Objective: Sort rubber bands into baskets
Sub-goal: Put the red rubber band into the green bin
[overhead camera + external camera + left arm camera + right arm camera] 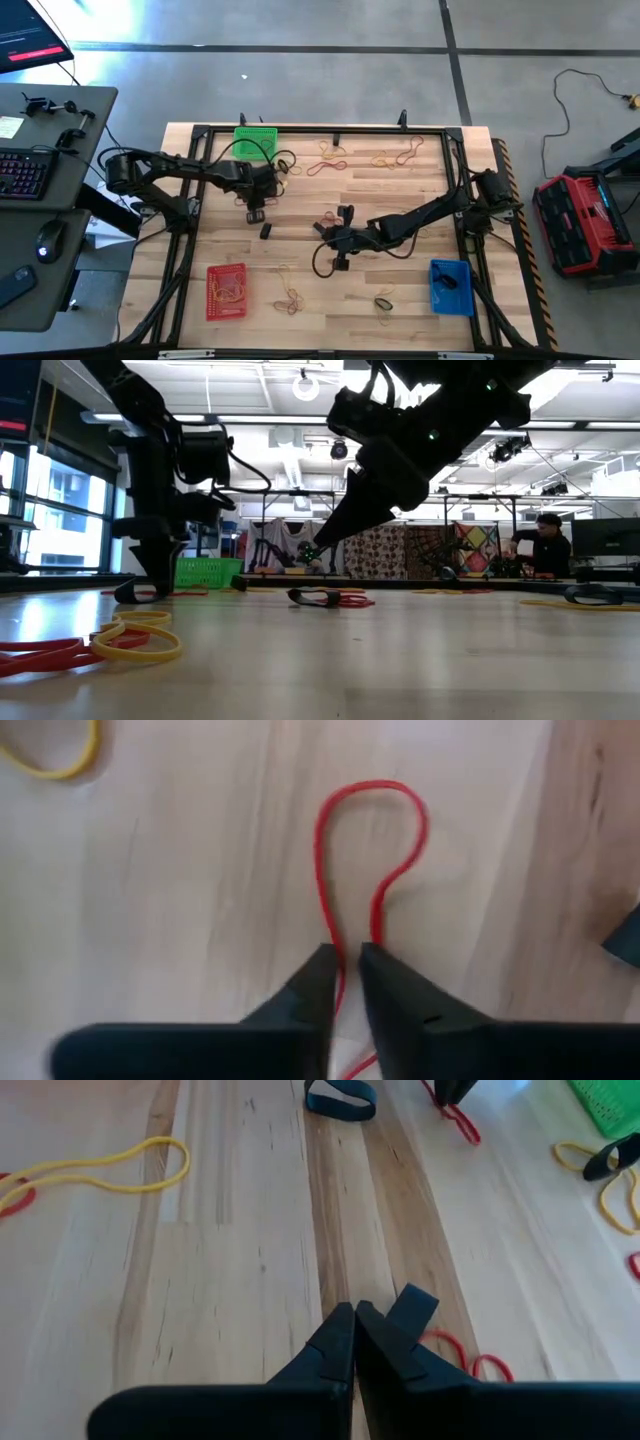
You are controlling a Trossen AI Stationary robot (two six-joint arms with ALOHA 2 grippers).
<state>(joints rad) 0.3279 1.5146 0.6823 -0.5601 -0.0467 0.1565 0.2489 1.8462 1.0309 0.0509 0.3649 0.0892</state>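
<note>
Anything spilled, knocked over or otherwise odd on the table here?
Nothing stands out. The green basket, red basket and blue basket sit upright on the table, loose bands scattered as expected. The left hand pinches a red band normally.

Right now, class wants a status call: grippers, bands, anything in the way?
Left gripper pinching a red band on the table. Right gripper shut, empty, mid-table. Bands scattered; green basket near left arm. Nothing blocking.
</note>
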